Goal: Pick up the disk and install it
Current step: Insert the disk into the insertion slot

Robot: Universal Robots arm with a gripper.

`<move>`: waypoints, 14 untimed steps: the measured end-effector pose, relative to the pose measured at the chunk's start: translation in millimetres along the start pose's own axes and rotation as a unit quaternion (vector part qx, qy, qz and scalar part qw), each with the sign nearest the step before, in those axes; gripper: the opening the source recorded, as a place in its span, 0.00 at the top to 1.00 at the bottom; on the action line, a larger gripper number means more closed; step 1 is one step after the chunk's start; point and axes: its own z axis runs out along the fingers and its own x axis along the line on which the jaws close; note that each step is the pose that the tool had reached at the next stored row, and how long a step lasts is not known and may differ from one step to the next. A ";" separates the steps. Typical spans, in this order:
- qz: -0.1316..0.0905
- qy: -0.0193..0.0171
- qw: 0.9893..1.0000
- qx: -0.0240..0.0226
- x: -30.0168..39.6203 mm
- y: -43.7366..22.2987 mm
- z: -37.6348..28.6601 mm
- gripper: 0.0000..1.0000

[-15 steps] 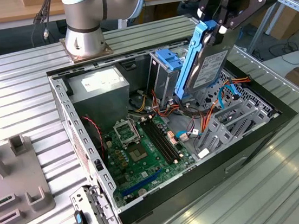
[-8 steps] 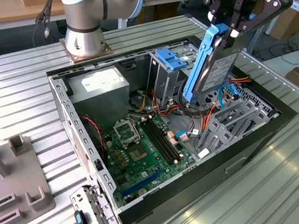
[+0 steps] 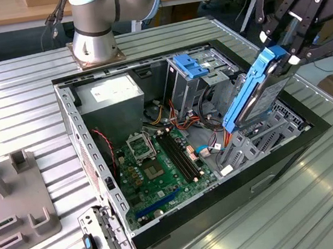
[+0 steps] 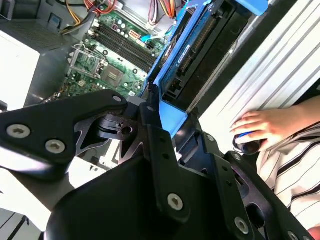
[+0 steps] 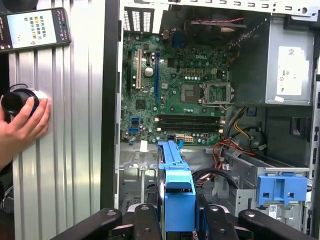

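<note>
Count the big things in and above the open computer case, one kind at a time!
Silver-grey metal disk with blue plastic rails: 1
Black robot gripper: 1
Small blue plastic bracket: 1
Grey metal power-supply box: 1
Green circuit board: 1
Total: 5

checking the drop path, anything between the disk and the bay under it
Nothing visible does. The gripper holds the disk tilted, its lower end at the grey bay; cables lie beside it.

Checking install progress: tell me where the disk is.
At the exterior view's right, the disk hangs tilted in the gripper, lower end at the grey drive cage.
</note>
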 end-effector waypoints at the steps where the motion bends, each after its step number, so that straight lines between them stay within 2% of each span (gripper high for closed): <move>1: 0.000 0.000 1.000 0.000 0.6 -0.3 0.0 0.63; 3: 0.000 0.000 1.000 0.000 0.6 -4.3 0.3 0.63; 4: 0.000 0.000 1.000 0.000 0.6 -11.9 0.8 0.63; 5: 0.000 0.000 1.000 0.000 0.7 -15.8 0.9 0.63; 8: 0.000 0.000 1.000 0.000 0.9 -23.6 1.3 0.63; 9: 0.000 0.000 1.000 0.000 1.7 -25.1 1.3 0.63; 12: 0.000 0.000 1.000 0.000 11.1 -27.1 0.9 0.63; 14: 0.000 0.000 1.000 0.000 11.4 -35.3 1.4 0.63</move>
